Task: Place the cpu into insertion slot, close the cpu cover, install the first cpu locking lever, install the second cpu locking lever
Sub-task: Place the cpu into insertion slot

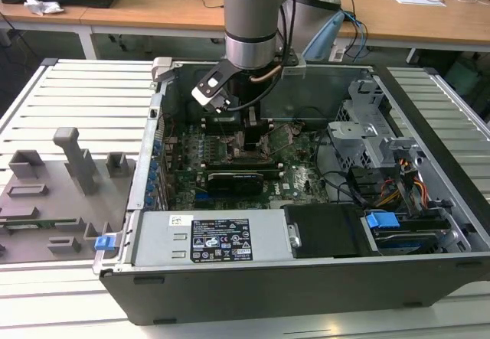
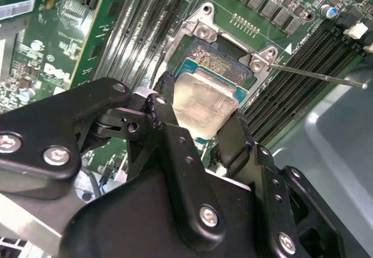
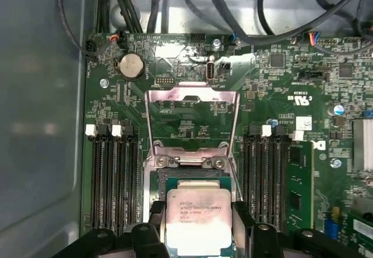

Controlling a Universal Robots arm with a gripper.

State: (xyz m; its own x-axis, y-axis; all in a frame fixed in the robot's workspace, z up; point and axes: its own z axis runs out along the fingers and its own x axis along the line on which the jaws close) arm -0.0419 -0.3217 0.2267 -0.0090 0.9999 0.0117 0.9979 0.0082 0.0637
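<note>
Open computer case [image 1: 429,201] on a slatted bench [image 1: 84,94]. The first step is under way: the claw [image 2: 201,115] is clamped on two opposite edges of the cpu [image 3: 198,217], holding it over the insertion slot [image 2: 217,55]; whether it is seated cannot be told. The cpu cover [image 3: 192,95] stands flipped up, and a thin locking lever [image 2: 317,76] juts free, so closing and both latchings remain. In the exterior view the arm [image 1: 249,17] drops straight down from twelve o'clock, with the claw at eleven o'clock from the case's middle.
</note>
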